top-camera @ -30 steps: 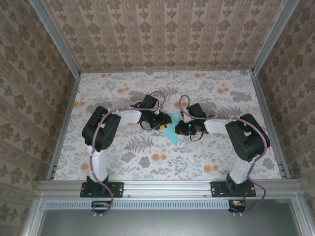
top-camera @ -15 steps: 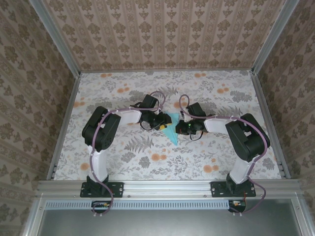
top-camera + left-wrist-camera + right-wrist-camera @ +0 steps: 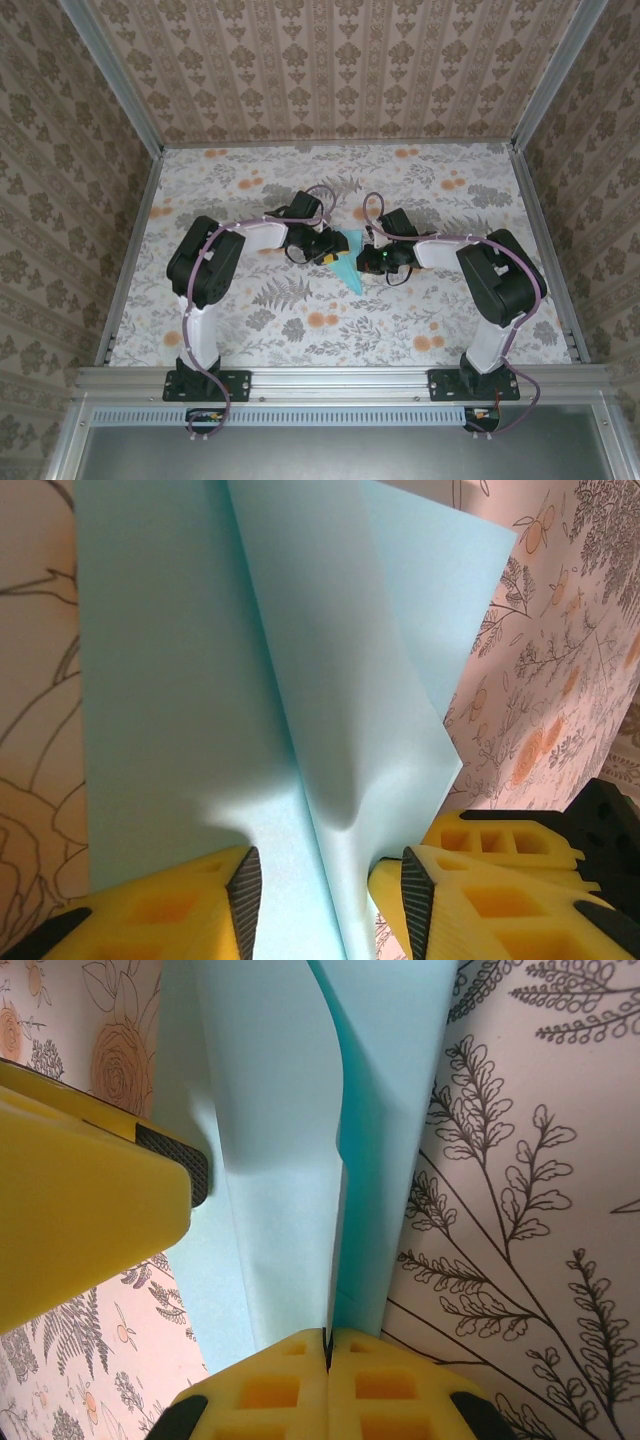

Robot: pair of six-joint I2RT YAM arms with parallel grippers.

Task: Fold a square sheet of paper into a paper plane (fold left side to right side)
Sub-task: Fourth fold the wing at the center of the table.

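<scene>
The paper plane (image 3: 346, 262) is pinched flat in the clenched right gripper (image 3: 327, 1344), its raised crease straddled betw. the parted jaws of the left gripper (image 3: 325, 902), so the L flap should be eased over w/ edges matched.

The table (image 3: 250, 185) has a pale covering printed with grey ferns and orange blossoms, and metal rails (image 3: 130, 250) run along its sides and near edge. Near its middle lies a light-blue paper plane (image 3: 348, 268), point toward the near edge. Close up, its lower layer rests on the print, while a creased flap seems to lift off.
</scene>
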